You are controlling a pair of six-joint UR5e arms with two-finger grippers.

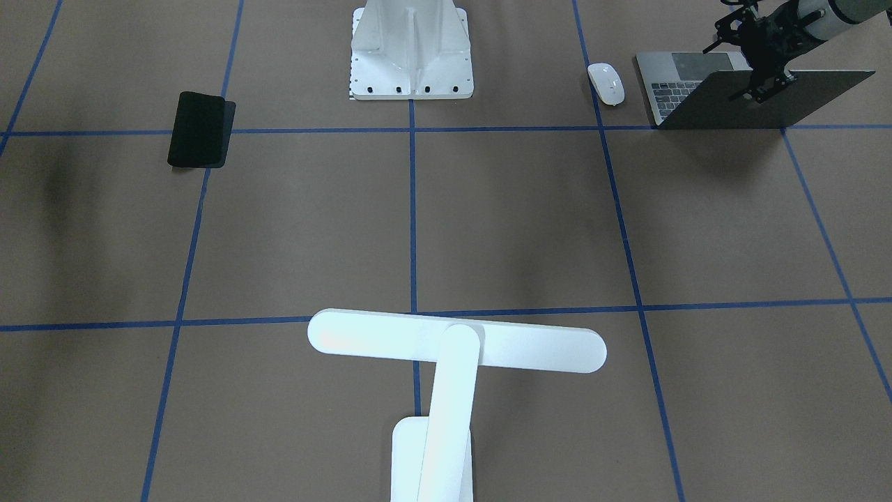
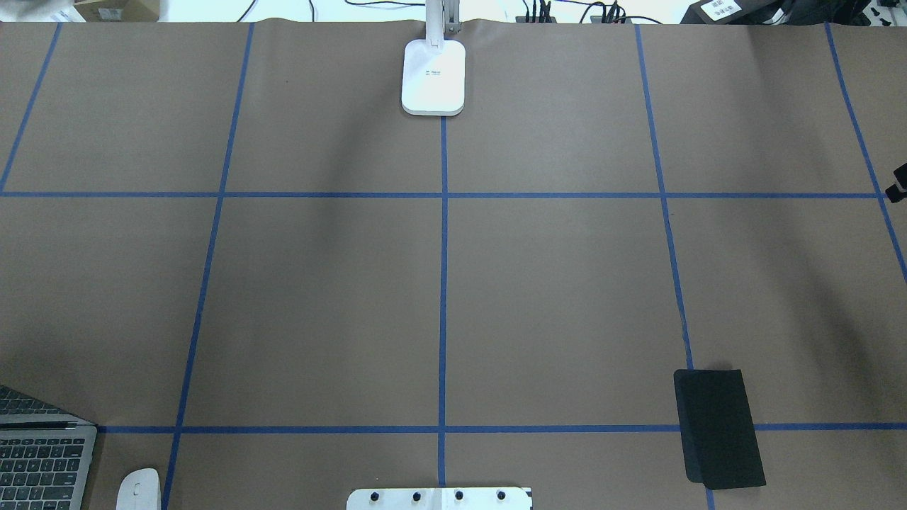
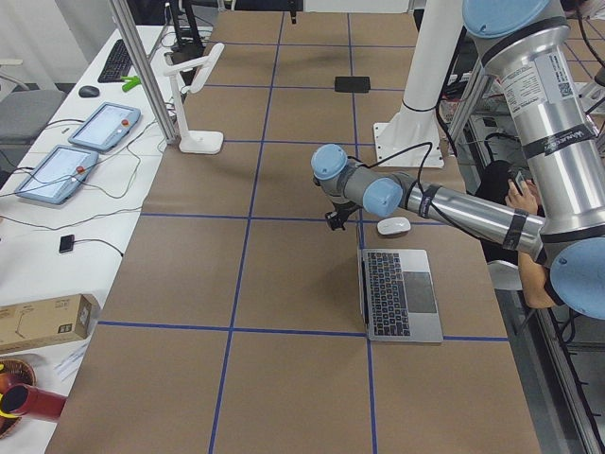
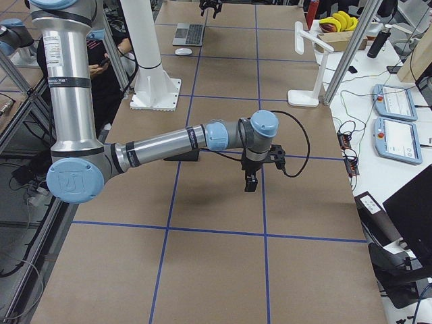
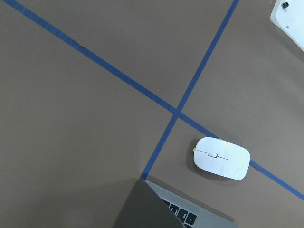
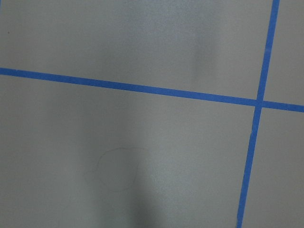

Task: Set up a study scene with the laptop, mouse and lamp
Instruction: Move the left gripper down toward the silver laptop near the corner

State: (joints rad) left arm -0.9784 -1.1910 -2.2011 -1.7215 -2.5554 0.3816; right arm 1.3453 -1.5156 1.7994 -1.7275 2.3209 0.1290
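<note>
The laptop (image 1: 672,87) stands open at the robot's left end of the table, its dark lid (image 1: 766,104) raised; its keyboard shows in the overhead view (image 2: 39,460). The white mouse (image 1: 605,84) lies just beside it, also in the left wrist view (image 5: 222,158). My left gripper (image 1: 763,87) hovers by the lid's top edge; it is open, but I cannot tell whether it is touching the lid. The white lamp (image 1: 456,341) stands at the far middle edge, base in the overhead view (image 2: 434,78). My right gripper (image 4: 251,182) hangs over bare table, empty; its jaws are open.
A flat black mat (image 1: 200,130) lies on the robot's right side, also in the overhead view (image 2: 719,428). The white ribbed pedestal (image 1: 411,49) stands at the robot's edge. Blue tape lines (image 6: 128,85) cross the brown table. Tablets and cables lie beyond the far edge (image 3: 80,142).
</note>
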